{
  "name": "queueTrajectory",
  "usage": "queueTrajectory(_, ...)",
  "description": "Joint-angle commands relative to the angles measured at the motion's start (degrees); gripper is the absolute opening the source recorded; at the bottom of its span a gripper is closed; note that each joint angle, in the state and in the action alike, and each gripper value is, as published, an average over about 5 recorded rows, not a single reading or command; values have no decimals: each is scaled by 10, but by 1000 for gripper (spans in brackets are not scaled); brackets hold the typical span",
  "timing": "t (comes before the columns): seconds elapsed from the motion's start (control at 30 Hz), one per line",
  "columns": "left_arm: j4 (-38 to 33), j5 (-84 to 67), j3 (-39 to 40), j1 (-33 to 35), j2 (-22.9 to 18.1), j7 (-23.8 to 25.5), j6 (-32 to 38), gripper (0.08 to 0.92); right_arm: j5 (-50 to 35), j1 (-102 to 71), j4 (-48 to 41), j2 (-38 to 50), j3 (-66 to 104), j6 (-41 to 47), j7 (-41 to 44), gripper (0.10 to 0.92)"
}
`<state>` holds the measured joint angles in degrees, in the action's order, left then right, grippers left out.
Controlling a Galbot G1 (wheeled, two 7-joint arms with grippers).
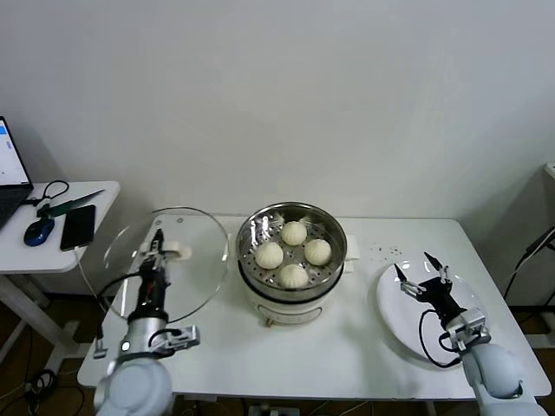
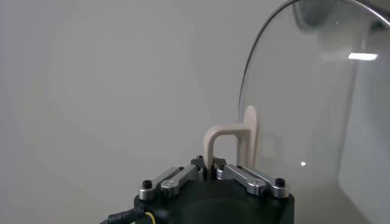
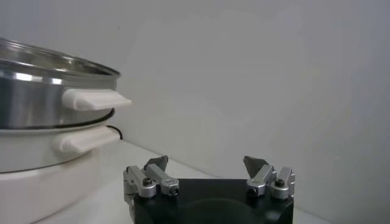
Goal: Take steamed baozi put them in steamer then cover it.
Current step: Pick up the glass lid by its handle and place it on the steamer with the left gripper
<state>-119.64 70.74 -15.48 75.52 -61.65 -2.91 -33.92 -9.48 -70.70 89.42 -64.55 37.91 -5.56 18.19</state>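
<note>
Fingers (image 2: 210, 167) of left gripper (image 1: 157, 251) clamping white handle of cover (image 1: 166, 260), tilting it up at steamer's nine o'clock.
Right gripper (image 1: 424, 274) hovering over plate (image 1: 395, 316), fingers wide; four baozi (image 1: 293, 254) sitting in steamer (image 1: 293, 260) on table (image 1: 347, 355).

A lab: bare white wall, laptop (image 1: 10, 173) on side desk (image 1: 52, 251).

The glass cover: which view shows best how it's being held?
The left wrist view: the left gripper is shut on the cover by its white handle. The head view shows the whole cover tilted up left of the steamer, but the grip is small. The right wrist view doesn't show it.
</note>
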Motion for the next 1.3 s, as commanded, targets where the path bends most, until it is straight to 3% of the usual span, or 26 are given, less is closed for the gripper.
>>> queueTrajectory(0.03,5,24,222,-205,24,102,-111,150,5,5,-8,2,3,-2,1,823)
queueTrajectory(0.3,67,50,275,-271,-56,137,-111,150,9,4,-9,3,10,-2,0,823)
queueTrajectory(0.57,151,69,293,-297,-148,140,-111,150,16,-2,-8,0,15,-3,0,823)
queueTrajectory(0.93,214,102,304,-307,-211,150,-111,150,22,-8,-3,-2,20,-3,0,823)
queueTrajectory(1.3,254,138,302,-316,-234,184,-111,150,21,-10,-4,3,23,-2,1,823)
